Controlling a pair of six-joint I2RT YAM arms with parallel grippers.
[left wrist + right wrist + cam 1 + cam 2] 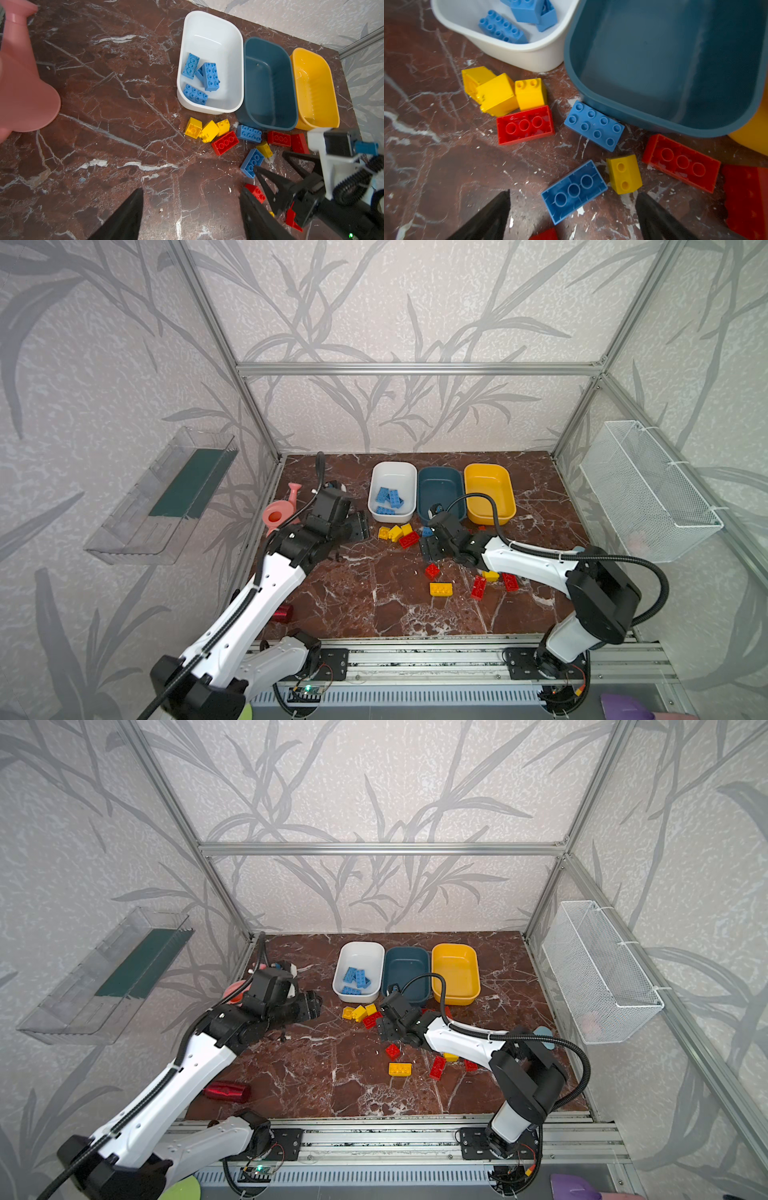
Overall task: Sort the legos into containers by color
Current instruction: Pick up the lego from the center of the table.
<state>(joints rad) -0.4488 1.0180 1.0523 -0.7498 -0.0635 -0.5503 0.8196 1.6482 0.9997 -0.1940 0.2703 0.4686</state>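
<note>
Right now my right gripper (572, 193) hangs low over the marble table (374, 605) near its middle. Its 2 black fingers (488, 220) are spread wide with nothing between them. Just off the tips lies an upturned blue brick (574, 192), hollow side up, with a small yellow brick (625, 174) on its side just beside it.

I read the table as a clock from a top view, with 12 at the back wall. Toward 12 from the gripper, a studs-up blue brick (593, 125) sits just beside the near corner of the teal tub (633, 116). At about 10, an upturned red brick (525, 124) touches a huddle of 3 yellow bricks (500, 93). At about 2, another upturned red brick (681, 162) lies close to the teal tub's near wall.

The 3 tubs stand side by side at the table's 12. The white tub (392, 472) is at 11 with blue bricks (388, 497) piled inside, the teal tub is at 12 and the yellow tub (488, 489) is at 1.

At 6 from the gripper are a small red brick (432, 571) and a yellow oblong brick (440, 589). At 5, partly under my right arm, lie 2 more red bricks (478, 587) and another yellow brick (490, 576).

My left gripper (192, 189) hovers over bare marble at 9 from the pile, fingers apart, holding nothing. Beyond it, at the table's 9 edge, stands the pink watering can (278, 512). A shiny red can (226, 1091) lies at 7.
</note>
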